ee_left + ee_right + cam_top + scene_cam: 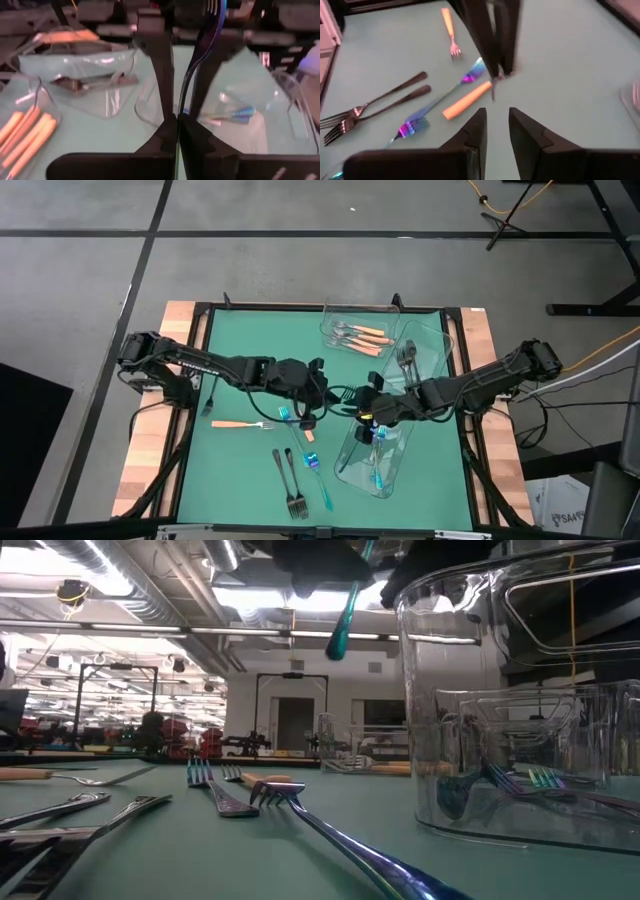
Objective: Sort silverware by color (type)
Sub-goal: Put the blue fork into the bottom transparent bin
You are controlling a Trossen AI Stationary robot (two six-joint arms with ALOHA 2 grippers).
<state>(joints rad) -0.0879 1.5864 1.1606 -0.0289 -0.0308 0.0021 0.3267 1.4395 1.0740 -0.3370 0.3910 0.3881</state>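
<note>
While pinched upright, iridescent fork (200, 55) between left end effector (176, 120) fingers, above mat.

A teal fork (343, 612) hangs above the green mat (330, 790); 2 forks (250, 795) lie near clear trays (520, 740).

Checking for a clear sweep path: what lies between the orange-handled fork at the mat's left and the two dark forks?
Only bare green mat separates the orange-handled fork from the dark forks, as the high view shows.

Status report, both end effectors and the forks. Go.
Left end effector shut on iridescent fork, mid-table. Right end effector open, empty, facing it. Loose forks remain on mat. Nothing blocking.
</note>
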